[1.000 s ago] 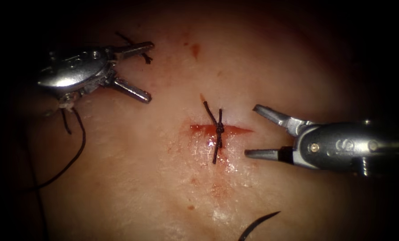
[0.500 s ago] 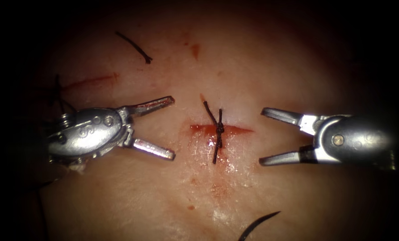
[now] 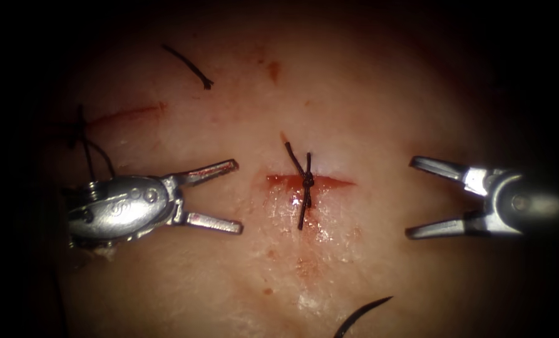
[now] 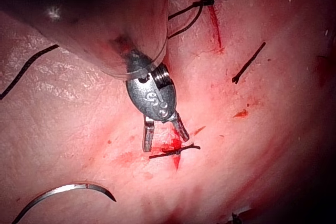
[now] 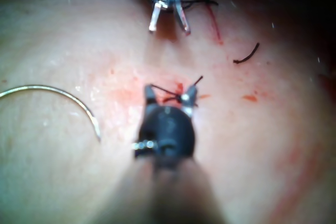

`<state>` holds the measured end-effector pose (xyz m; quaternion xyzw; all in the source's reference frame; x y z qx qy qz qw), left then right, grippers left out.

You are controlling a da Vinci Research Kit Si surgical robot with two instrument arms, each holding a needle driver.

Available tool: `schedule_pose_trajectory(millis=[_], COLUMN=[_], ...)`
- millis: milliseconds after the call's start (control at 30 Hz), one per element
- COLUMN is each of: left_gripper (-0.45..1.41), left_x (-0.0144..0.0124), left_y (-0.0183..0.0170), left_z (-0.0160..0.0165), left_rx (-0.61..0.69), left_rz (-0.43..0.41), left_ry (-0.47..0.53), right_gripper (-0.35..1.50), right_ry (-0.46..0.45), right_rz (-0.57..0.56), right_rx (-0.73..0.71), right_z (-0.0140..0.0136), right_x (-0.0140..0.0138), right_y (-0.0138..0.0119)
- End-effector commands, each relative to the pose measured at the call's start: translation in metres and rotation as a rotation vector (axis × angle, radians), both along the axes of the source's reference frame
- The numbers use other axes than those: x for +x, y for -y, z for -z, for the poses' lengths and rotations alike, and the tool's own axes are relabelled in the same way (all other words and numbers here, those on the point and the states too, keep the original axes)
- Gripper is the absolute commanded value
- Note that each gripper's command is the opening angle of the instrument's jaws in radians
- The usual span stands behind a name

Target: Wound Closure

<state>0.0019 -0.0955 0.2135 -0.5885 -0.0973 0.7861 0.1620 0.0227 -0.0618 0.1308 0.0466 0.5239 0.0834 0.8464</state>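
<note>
A short cut (image 3: 329, 182) in the tissue (image 3: 367, 94) carries one tied stitch, its dark knot (image 3: 307, 182) with two short tails across it. My left tool (image 3: 236, 196) is just left of the cut, jaws open, holding nothing. My right tool (image 3: 410, 198) is well to the right of the cut, jaws open and empty. The curved needle (image 3: 362, 313) lies loose on the tissue in front of the cut, in neither tool. The left wrist view has my left tool (image 4: 166, 142) open beside the knot (image 4: 176, 150) and the free needle (image 4: 68, 195). The right wrist view has my right tool (image 5: 170, 94) and the needle (image 5: 52, 95).
A cut end of thread (image 3: 188, 64) lies loose on the tissue behind and left of the cut. A second cut (image 3: 129, 112) at far left carries a stitch (image 3: 82, 134) with thread tails. Red fluid (image 3: 310, 250) stains the tissue in front of the knot.
My left tool came down from the back left to just left of the cut. My right tool drew away to the right. Both stayed open; knot and needle have not moved.
</note>
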Motion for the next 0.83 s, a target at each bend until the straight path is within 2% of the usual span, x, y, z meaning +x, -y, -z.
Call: schedule_pose_trajectory(millis=[33, 833], left_gripper=[0.73, 0.71], left_x=[-0.0004, 0.0002], left_y=[0.0004, 0.0001], left_z=[-0.0006, -0.0009], left_rx=[0.003, 0.004], left_rz=[-0.004, -0.008], left_ry=[-0.001, -0.007], right_gripper=[0.96, 0.94], right_ry=[-0.002, 0.001], right_rz=[0.003, -0.022], right_rx=[0.001, -0.008], right_z=[-0.0004, -0.0007], right_x=[0.0008, 0.0003], right_y=[0.0005, 0.0001])
